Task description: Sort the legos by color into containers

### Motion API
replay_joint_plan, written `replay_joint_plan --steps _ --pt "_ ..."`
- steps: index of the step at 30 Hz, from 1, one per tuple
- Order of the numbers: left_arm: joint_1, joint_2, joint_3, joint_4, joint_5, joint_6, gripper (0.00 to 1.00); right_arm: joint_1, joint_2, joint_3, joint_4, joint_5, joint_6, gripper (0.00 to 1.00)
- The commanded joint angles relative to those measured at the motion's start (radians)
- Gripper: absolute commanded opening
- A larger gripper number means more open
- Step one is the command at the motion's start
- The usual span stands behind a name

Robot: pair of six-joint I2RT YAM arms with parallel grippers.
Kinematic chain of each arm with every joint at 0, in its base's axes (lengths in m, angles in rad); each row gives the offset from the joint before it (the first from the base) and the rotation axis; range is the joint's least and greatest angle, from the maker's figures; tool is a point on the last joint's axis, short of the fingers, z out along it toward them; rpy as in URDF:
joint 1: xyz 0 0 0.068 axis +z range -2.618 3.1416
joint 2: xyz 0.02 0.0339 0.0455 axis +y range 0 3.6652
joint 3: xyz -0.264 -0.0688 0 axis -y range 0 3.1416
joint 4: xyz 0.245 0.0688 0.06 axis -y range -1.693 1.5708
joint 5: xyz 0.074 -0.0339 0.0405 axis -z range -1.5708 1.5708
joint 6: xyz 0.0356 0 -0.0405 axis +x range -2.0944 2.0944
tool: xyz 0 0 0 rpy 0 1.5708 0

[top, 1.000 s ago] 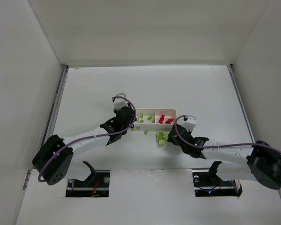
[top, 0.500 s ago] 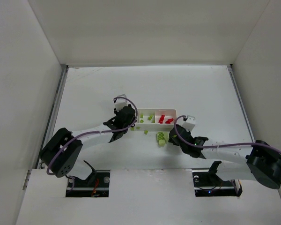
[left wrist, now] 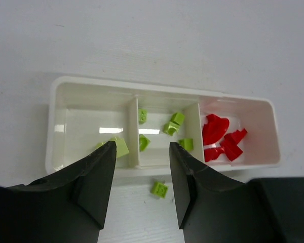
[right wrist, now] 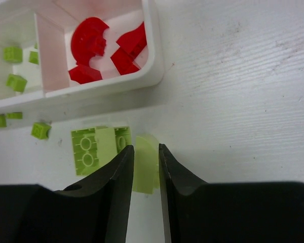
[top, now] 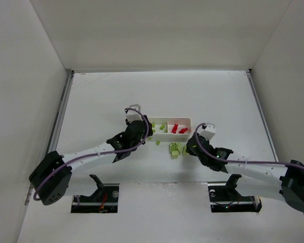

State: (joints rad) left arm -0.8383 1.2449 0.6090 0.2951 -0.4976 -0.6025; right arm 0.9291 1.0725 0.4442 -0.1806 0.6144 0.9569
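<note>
Green legos (right wrist: 93, 147) sit loose on the table (right wrist: 233, 76), just outside the near wall of the tray (left wrist: 157, 90), off its red end. One small stray (left wrist: 159, 189) lies outside the same wall, by the middle compartment. Inside the tray, red legos (left wrist: 220, 136) fill the right compartment, small green ones sit in the middle, and one green piece (left wrist: 119, 147) is in the left.

Your right gripper (right wrist: 146, 148) is down at the loose pile. Its jaws are drawn narrow and a pale lego (right wrist: 144, 172) fills the gap between them. It isn't pinched yet, and it rests on the table touching the pile. Your left gripper (left wrist: 142, 146) hangs over the tray's near wall with its jaws spread and nothing between them.

The step in hand looks like picking up green with the right arm. Next, close the jaws on it and lift straight up so the neighbouring bricks don't drag along. Then carry it over the near wall, past the red end, which is closest, to a green compartment, and only then let go. The left arm is free, so send it to the stray by the wall. That one is tiny and close to the tray, so line up carefully.
</note>
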Motion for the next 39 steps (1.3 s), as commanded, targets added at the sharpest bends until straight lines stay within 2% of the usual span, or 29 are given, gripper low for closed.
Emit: replay_joint_plan --steps 1,6,8,12,21,24,27,32,35,39 --pt "-0.035 -0.030 -0.046 -0.011 -0.009 0.011 0.44 0.003 -0.039 0.060 -0.026 0.025 -0.044 0.32" --pt "-0.052 -0.050 -0.089 -0.014 -0.009 -0.019 0.44 0.003 -0.005 0.062 -0.048 0.012 -0.035 0.37" --pt "-0.055 -0.056 -0.098 -0.008 -0.010 -0.026 0.44 0.004 0.029 0.062 -0.049 -0.001 -0.033 0.53" --pt "-0.055 -0.045 -0.095 -0.005 -0.002 -0.025 0.44 0.033 0.078 0.073 -0.019 -0.022 -0.012 0.55" --pt "-0.064 -0.044 -0.101 0.004 0.010 -0.033 0.43 0.024 0.147 0.064 0.004 -0.028 -0.014 0.46" --pt "-0.071 -0.070 -0.104 -0.005 0.010 -0.028 0.43 0.021 0.168 0.073 0.000 -0.032 -0.017 0.32" --pt "-0.080 -0.096 -0.114 -0.013 0.011 -0.028 0.43 0.024 0.106 0.071 -0.031 0.030 -0.004 0.24" --pt "-0.100 -0.171 -0.150 -0.051 0.007 -0.019 0.44 0.030 -0.011 0.119 -0.054 0.047 -0.072 0.23" --pt "-0.084 -0.235 -0.192 -0.054 0.013 -0.032 0.44 0.036 0.036 0.186 0.033 0.010 -0.136 0.24" --pt "-0.087 -0.337 -0.251 -0.054 0.002 -0.058 0.44 0.046 0.223 0.302 0.257 -0.099 -0.257 0.24"
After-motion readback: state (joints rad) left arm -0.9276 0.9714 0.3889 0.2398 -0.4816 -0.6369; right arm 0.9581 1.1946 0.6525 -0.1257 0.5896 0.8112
